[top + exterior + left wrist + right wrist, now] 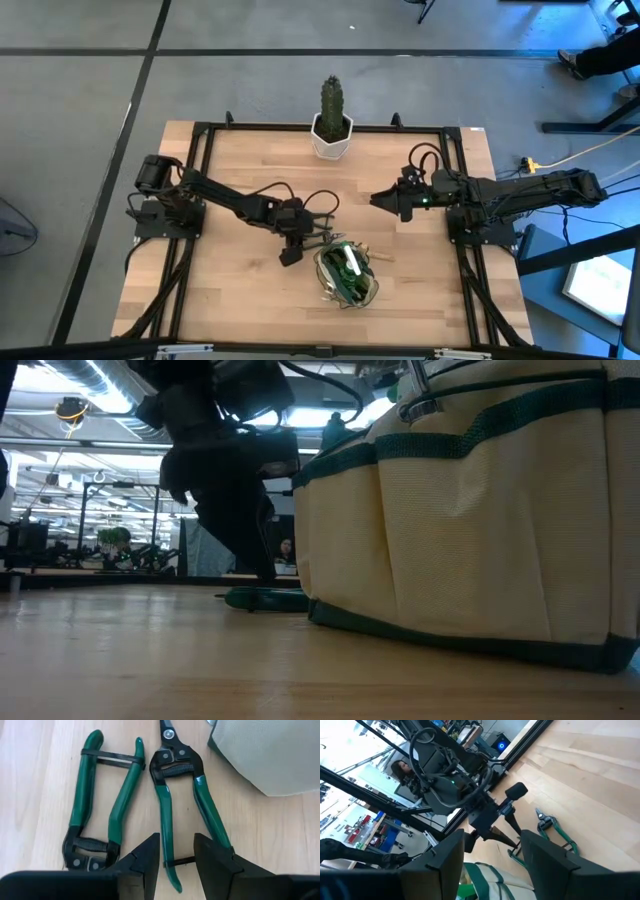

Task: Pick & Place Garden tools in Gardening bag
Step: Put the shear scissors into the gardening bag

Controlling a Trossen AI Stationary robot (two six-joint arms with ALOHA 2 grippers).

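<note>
Two green-handled pruning shears are lying side by side on the wooden counter, just at 11 o'clock of the gardening bag. Left tool is hovering low over one pair, its fingers standing apart astride one handle, not clamped. Right tool is waiting at 1 o'clock of the bag, fingers apart, holding nothing.

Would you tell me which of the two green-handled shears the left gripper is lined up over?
The shears nearer the gardening bag: one handle runs between the left gripper fingers.
</note>
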